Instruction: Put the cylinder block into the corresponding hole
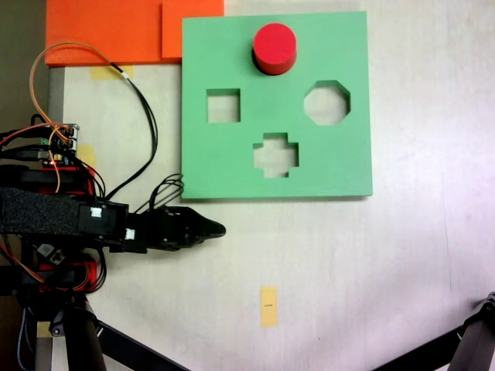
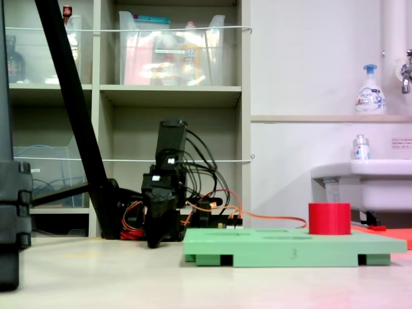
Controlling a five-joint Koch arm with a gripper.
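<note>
The red cylinder block point(image 1: 274, 46) stands upright at the far middle of the green foam board point(image 1: 232, 158), and its top rises well above the board's surface point(image 2: 329, 219). It covers the corresponding hole, so I cannot tell how deep it sits. The square, octagonal and cross cut-outs are bare. My gripper point(image 1: 219, 229) rests low beside the board's near left corner, well away from the block. Its jaws are together with nothing held, and the tip point(image 2: 153, 243) points down at the table.
Orange foam sheets point(image 1: 108, 31) lie against the board's far left corner. A yellow tape mark point(image 1: 268, 306) sits on the table in front. Tripod legs point(image 1: 93, 340) cross the lower corners. Cables point(image 1: 139, 116) loop left of the board. A sink point(image 2: 360, 177) stands behind.
</note>
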